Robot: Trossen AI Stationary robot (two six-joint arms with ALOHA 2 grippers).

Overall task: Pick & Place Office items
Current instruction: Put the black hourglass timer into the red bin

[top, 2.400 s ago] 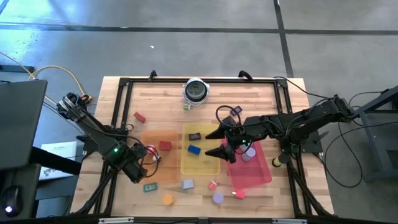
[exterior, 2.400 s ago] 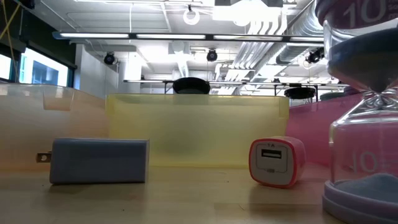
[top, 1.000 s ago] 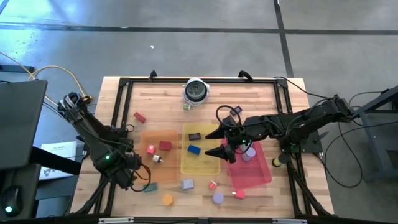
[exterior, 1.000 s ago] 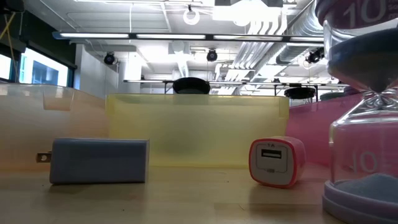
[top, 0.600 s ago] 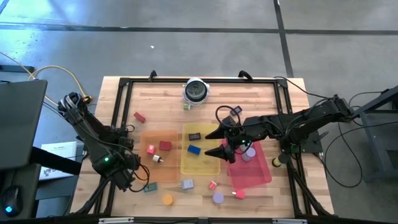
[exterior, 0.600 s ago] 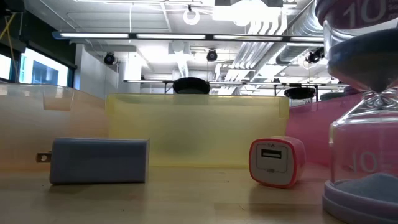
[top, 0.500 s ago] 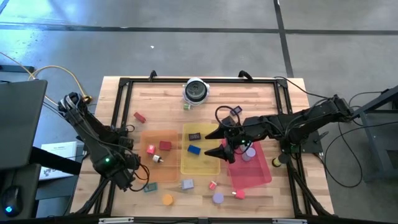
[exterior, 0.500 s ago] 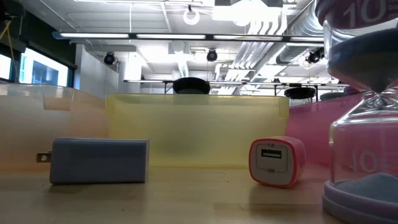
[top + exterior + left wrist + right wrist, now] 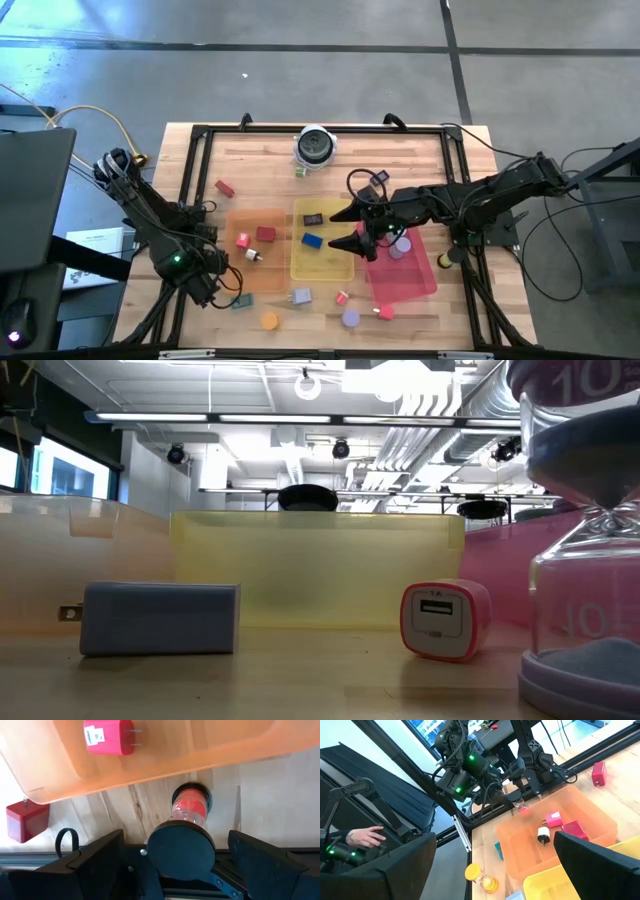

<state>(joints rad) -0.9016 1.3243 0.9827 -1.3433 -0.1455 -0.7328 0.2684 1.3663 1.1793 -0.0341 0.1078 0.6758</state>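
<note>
**Left gripper open over red hourglass**

Left gripper [image 9: 170,865] jaws wide apart, holding nothing. Red hourglass [image 9: 189,812] lies between the fingers on bare wood, just beside the orange tray [image 9: 210,750] wall. Pink plug [image 9: 106,737] farther off inside that tray. Right gripper [image 9: 362,228] spread wide too, empty, over the yellow tray [image 9: 322,262].

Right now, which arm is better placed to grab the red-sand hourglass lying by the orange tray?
Left. The left gripper is open and the hourglass lies between its fingers; the right gripper hangs over the yellow tray.
</note>
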